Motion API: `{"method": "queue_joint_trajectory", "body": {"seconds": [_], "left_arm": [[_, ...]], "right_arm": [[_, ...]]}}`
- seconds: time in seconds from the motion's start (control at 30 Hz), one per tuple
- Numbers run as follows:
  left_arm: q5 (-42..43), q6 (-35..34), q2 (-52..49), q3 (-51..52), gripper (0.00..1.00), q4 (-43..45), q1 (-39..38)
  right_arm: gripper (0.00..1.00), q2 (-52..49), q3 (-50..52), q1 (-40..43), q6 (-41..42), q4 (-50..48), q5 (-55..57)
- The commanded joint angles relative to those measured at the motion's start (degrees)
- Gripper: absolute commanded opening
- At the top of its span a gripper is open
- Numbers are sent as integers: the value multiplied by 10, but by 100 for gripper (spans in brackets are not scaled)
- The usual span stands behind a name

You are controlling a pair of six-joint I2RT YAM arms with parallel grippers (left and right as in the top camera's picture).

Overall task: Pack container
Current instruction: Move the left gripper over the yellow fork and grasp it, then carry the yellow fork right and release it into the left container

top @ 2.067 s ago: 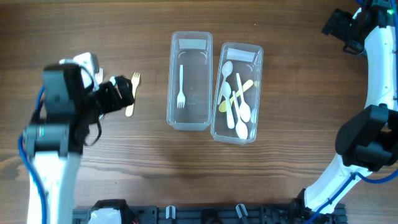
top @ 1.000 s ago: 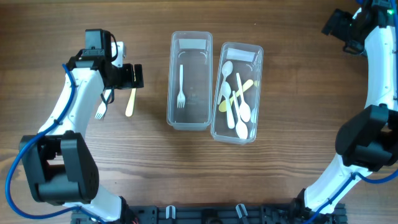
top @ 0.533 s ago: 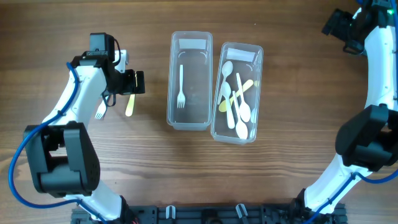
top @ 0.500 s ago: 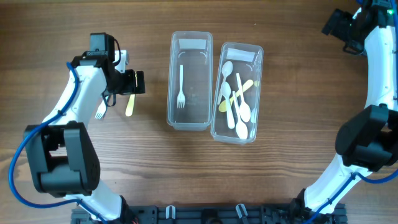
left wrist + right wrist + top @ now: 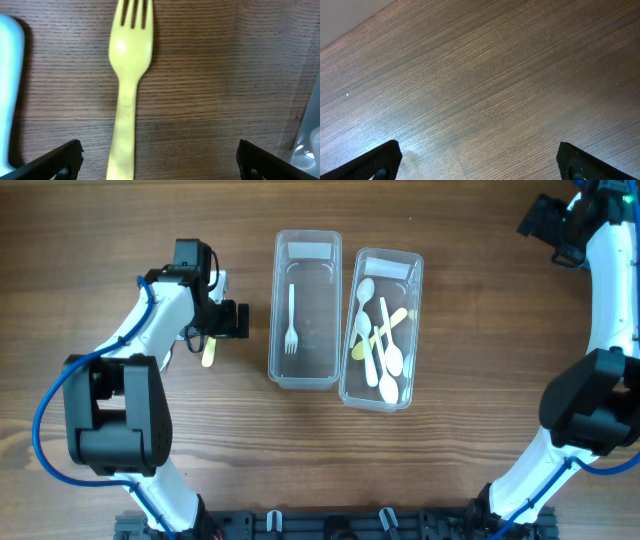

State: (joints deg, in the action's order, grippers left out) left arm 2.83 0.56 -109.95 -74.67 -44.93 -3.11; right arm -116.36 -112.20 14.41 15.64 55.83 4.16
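Note:
Two clear containers stand side by side mid-table. The left one [image 5: 316, 355] holds a white fork [image 5: 291, 320]. The right one [image 5: 415, 320] holds several white and yellow spoons [image 5: 385, 350]. A yellow fork [image 5: 128, 75] lies flat on the wood, its tines away from the wrist camera. My left gripper [image 5: 159, 162] hangs open over its handle, which runs nearer the left fingertip [image 5: 65, 159]. From overhead, the left gripper [image 5: 230, 320] covers most of the yellow fork [image 5: 208, 356]. My right gripper [image 5: 479, 160] is open over bare wood at the far right corner [image 5: 545, 222].
A white utensil [image 5: 10, 90] lies just left of the yellow fork. The left container's wall [image 5: 311, 145] shows at the right edge of the left wrist view. The arms' base rail [image 5: 320, 525] runs along the table's front edge.
My left arm has swung right toward the containers and now sits over the yellow fork. Both grippers stayed open. The right arm has not moved.

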Motion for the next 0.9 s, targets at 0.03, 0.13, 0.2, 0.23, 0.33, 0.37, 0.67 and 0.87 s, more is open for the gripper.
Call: {"method": "queue_joint_trajectory", "body": {"seconds": [0.03,0.13,0.2,0.23,0.33,0.37,0.67,0.87], "left_arm": [[-7,-23,-21,-9,100,1,31],[10,-23,-31,-9,100,-3,42],[11,-23,-34,-9,100,-3,42],[11,-23,-34,-9,100,0,41],[11,-23,-34,-9,100,6,41],[11,-23,-34,-9,100,6,41],[-25,-23,-47,-9,100,-4,29],[-26,-23,-60,-9,100,-8,28]], "right_arm": [[100,-5,2,-1,10,-2,10],[100,-5,2,-1,10,-2,10],[100,-5,2,-1,10,-2,10],[100,-5,2,-1,10,-2,10],[100,-5,2,-1,10,-2,10],[100,-5,2,-1,10,-2,10],[100,-5,2,-1,10,-2,10],[100,-5,2,-1,10,-2,10]]}}
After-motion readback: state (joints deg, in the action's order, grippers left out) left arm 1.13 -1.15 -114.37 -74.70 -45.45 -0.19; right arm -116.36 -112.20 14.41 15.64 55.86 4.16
